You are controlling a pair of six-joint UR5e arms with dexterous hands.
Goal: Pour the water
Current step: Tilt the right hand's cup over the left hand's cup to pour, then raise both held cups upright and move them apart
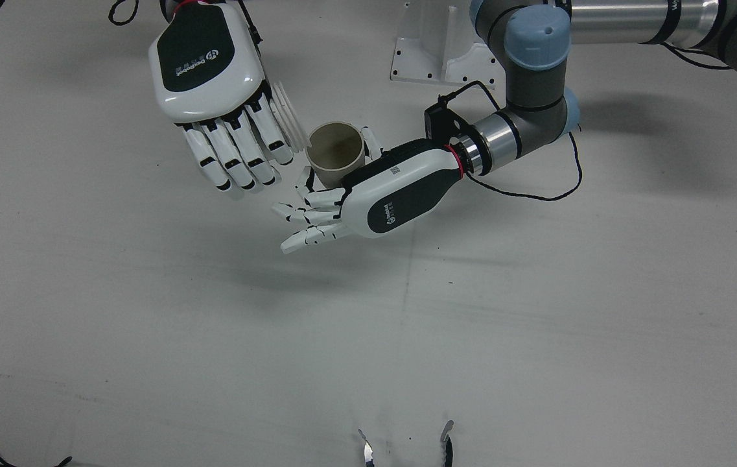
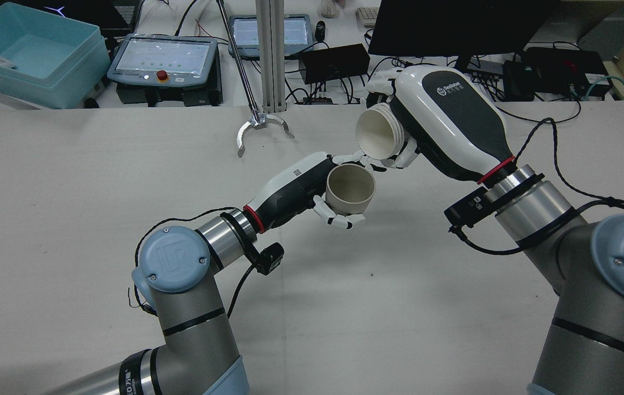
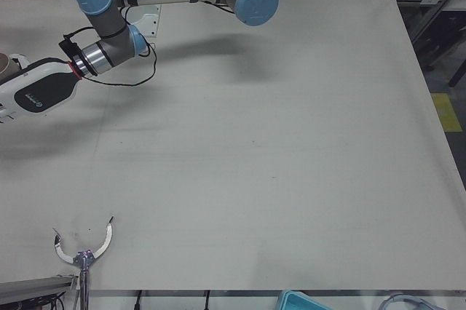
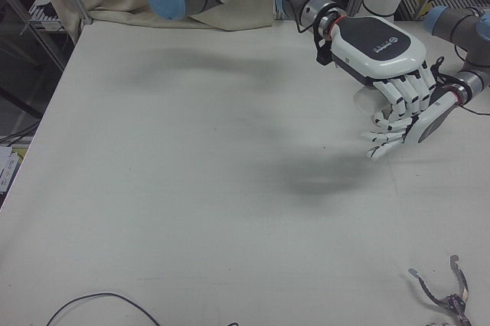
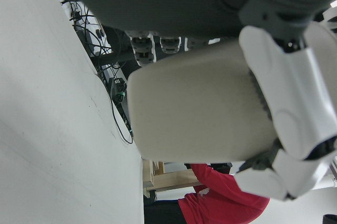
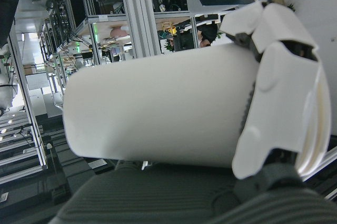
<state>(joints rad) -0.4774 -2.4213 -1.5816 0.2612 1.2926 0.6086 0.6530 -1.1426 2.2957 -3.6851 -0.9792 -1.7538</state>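
Above the desk (image 2: 97, 208), the right hand (image 2: 443, 123) grips a tilted white cup (image 2: 378, 136) over the beige cup (image 2: 350, 189) clasped upright by the left hand (image 2: 295, 189); pouring well likely means keeping the rims close.

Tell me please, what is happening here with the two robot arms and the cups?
The robot is in the middle of a pour. Its left hand holds a beige cup upright above the table. Its right hand holds a white cup tipped over, with its mouth facing sideways. No water can be made out in these views.
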